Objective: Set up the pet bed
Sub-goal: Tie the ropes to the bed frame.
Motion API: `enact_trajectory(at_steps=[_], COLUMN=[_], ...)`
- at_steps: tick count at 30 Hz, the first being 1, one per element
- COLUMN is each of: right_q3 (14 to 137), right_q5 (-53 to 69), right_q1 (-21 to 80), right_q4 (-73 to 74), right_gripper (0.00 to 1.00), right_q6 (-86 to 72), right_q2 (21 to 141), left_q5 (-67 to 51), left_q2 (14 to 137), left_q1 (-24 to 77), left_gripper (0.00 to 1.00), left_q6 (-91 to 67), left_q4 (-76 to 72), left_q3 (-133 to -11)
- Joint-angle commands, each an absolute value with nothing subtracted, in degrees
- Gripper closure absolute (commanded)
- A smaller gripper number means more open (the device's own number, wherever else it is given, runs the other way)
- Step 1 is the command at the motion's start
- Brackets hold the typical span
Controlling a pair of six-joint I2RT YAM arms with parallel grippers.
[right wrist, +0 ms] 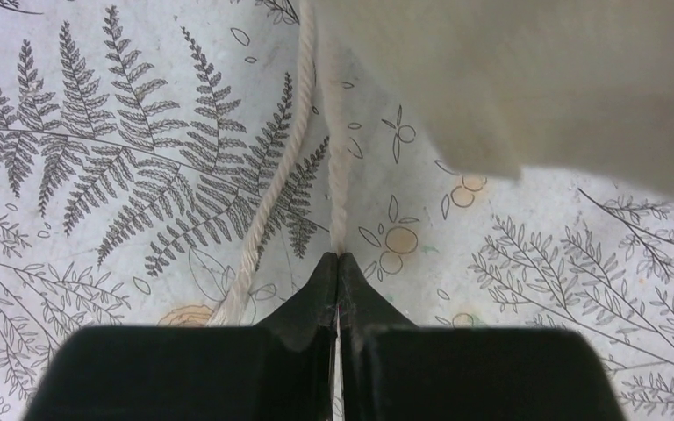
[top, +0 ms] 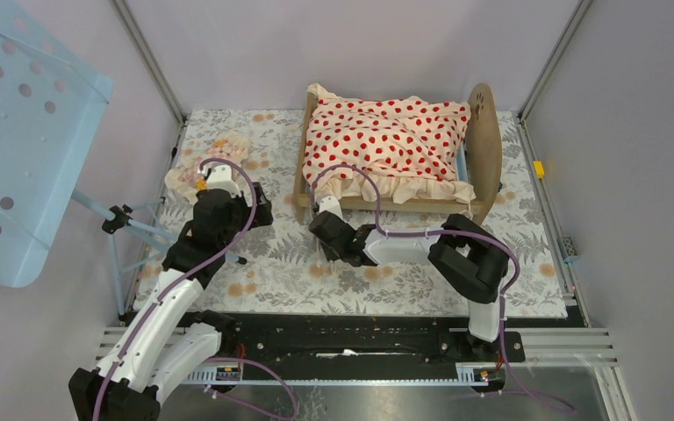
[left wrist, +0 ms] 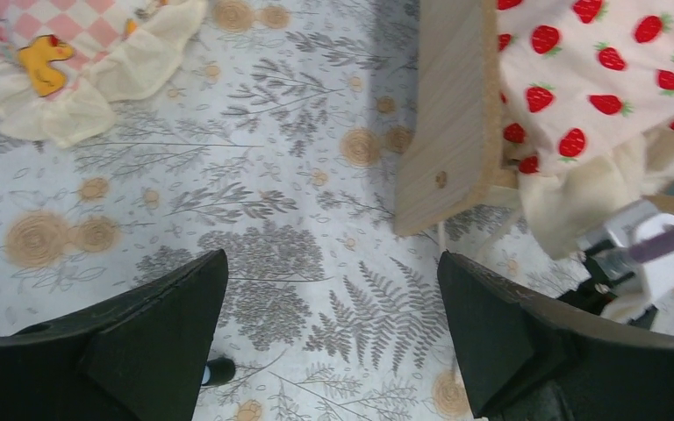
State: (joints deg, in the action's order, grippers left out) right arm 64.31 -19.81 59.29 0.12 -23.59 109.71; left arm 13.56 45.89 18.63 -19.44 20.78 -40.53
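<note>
Two hands: my L hand [left wrist: 332, 263] gapes wide, R hand [right wrist: 338, 259] pinches a twisted cream cord [right wrist: 337, 175]; light-wood pet bed [top: 484, 140], ruffled blanket [top: 386, 136], fern-print tabletop [top: 298, 263], grey walls [top: 360, 44].

Both arms [top: 171, 303] have black joints, white shells, looping purple cables [top: 354, 168] and black wedge-shaped fingers [left wrist: 154, 351].

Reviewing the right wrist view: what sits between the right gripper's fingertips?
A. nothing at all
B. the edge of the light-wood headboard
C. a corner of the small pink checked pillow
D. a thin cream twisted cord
D: the right gripper has its jaws pressed together on the thin cream twisted cord, which runs up over the fern-print cloth toward the cream fabric.
</note>
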Motion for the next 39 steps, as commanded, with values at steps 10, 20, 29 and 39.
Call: enact_trajectory(at_steps=[10, 20, 29, 39], right_q3=[59.72, 60.57, 59.90, 60.45], right_q5=[-13.97, -7.21, -4.43, -4.06], right_q1=[56.82, 56.48, 54.28, 54.29], right_q4=[-2.49, -9.73, -15.38, -22.11], right_gripper=[1.00, 1.00, 1.00, 1.00], right_q6=[-33.99, -43.95, -55.40, -62.99], right_q2=[94.15, 93.22, 95.09, 105.45], left_q5=[-14.01, -16.20, -26.37, -12.63], left_q2=[42.24, 39.12, 37.47, 35.32], left_q1=[18.28, 18.28, 18.28, 18.28], left_gripper=[0.01, 0.01, 0.11, 0.09], left_q6=[-22.51, -22.49, -23.81, -26.92], left_q4=[7.99, 8.51, 5.95, 13.55], left_q3=[-38.25, -36.82, -31.47, -33.41])
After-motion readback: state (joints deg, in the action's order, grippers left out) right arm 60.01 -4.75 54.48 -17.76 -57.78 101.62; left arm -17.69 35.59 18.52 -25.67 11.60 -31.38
